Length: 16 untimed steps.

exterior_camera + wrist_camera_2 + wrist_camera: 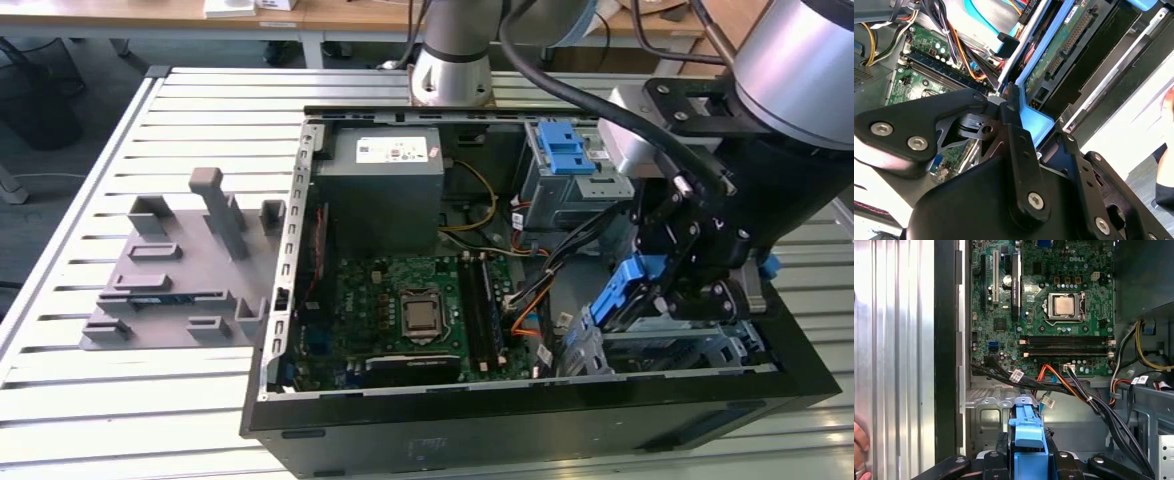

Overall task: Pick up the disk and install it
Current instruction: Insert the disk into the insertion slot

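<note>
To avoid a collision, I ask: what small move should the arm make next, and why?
Probably ease the disk slightly down into the grey drive bay: the pincer grips its blue carrier, which stands above the bay's rim, with cables close beside it.

The exterior view looks steeply down from farther off onto the open black computer case on the slatted grey metal table. Both wrist views sit close inside it; all three share the green motherboard.
</note>
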### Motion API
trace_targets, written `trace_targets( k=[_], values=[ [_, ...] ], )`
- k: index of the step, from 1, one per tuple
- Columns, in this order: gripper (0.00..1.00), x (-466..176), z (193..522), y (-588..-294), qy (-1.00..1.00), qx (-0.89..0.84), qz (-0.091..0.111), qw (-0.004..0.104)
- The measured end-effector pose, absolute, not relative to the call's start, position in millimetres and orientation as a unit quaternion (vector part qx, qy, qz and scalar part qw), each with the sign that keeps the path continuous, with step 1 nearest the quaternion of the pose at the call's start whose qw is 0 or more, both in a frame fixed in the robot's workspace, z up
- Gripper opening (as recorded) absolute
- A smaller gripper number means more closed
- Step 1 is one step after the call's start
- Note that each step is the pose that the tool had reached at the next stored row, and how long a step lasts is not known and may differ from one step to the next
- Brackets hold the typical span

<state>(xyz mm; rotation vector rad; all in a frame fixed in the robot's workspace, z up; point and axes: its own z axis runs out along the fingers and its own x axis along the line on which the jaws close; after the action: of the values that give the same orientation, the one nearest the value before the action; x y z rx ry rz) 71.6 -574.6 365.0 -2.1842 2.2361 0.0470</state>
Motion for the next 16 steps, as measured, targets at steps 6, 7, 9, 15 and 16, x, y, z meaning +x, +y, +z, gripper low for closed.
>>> trace_targets(
  k=[6,7,9,15,16],
  values=[
    [0.36,72,360,-575,0.715,-0.699,0.015,0.008],
    [0.36,72,359,-575,0.715,-0.699,0.015,0.008],
    [0.36,72,358,-575,0.715,-0.699,0.015,0.008],
    [0.36,72,353,-575,0.715,-0.699,0.015,0.008],
    [0.36,72,352,-575,0.715,-0.699,0.015,0.008]
  ],
)
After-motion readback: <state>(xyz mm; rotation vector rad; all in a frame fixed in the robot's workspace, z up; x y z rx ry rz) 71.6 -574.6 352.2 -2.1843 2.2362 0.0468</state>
